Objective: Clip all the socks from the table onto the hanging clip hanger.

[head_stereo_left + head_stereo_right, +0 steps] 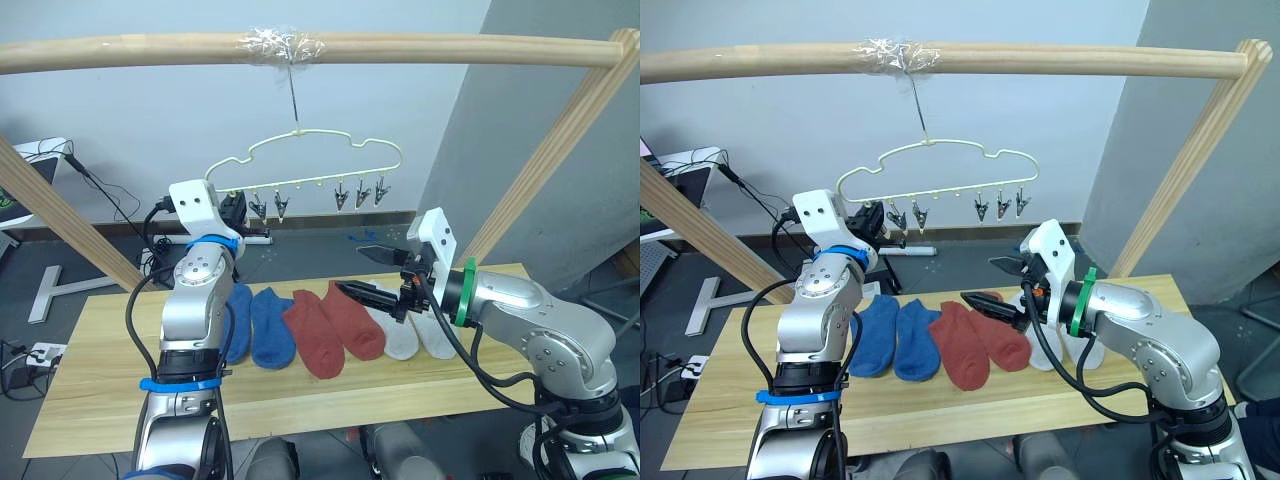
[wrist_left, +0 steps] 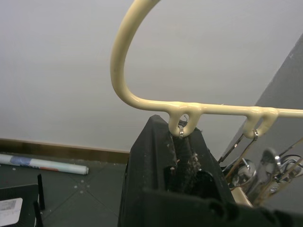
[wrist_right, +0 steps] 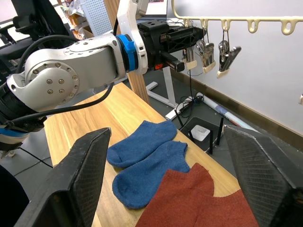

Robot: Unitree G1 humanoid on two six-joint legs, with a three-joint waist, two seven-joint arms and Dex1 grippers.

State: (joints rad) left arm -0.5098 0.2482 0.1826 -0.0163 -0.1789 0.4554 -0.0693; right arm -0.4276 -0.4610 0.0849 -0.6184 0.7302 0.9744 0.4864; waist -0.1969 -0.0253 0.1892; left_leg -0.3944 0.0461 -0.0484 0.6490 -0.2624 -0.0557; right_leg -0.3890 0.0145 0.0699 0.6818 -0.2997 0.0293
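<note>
The left gripper (image 3: 182, 38) is reaching up to the leftmost clip (image 3: 189, 56) of the clip hanger (image 1: 300, 160), and its jaws are closing together on that clip, while the right gripper (image 1: 375, 275) is hovering with its jaws wide apart high above the rust-red socks (image 1: 330, 325). All six socks are lying side by side on the desk (image 1: 90, 380), with the blue socks (image 1: 258, 325) at the robot's left and the light grey socks (image 1: 415, 335) at its right, partly hidden by the right arm. The hanger is hanging by its hook from a taped wooden pole (image 1: 150, 50), and its other clips (image 1: 358, 192) are hanging empty.
</note>
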